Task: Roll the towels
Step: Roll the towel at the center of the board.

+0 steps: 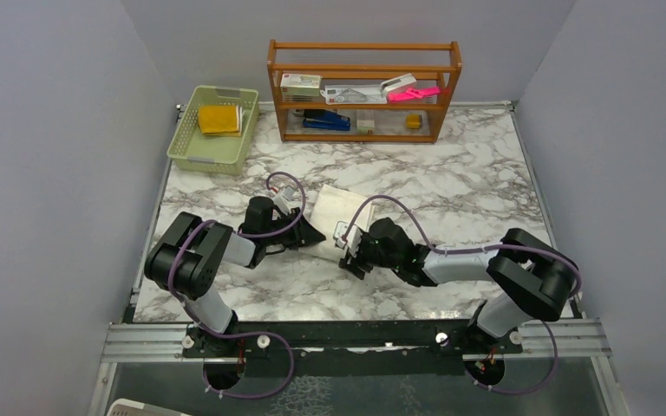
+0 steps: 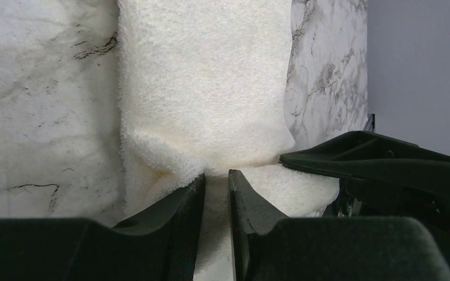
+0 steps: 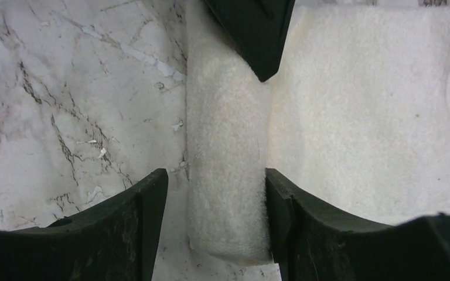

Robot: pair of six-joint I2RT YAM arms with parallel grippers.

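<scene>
Roughly at the middle of the table point(image 1: 451, 199), the cream-white towel point(image 1: 336, 206) lies flat on the marble-patterned top, with both grippers at its near end. The left gripper point(image 2: 217, 181) comes in from the left with its jaws narrow, pinching a raised fold of the cloth between its black fingers. The right gripper point(image 3: 217, 181) stands open astride the rolled edge point(image 3: 225, 146). One finger touches the side of the roll that meets the flat cloth, and the other stands a little apart over bare table. The towel is thick, nubbly terry. Its rolled part is a short, soft cylinder, and the rest spreads out as a flat rectangle toward the far side. The mustard-yellow towel point(image 1: 219, 119) sits folded in the green slatted plastic basket point(image 1: 204, 160) at the far left, well apart from both grippers. A wooden shelf point(image 1: 364, 91) holding small items stands along the far edge
</scene>
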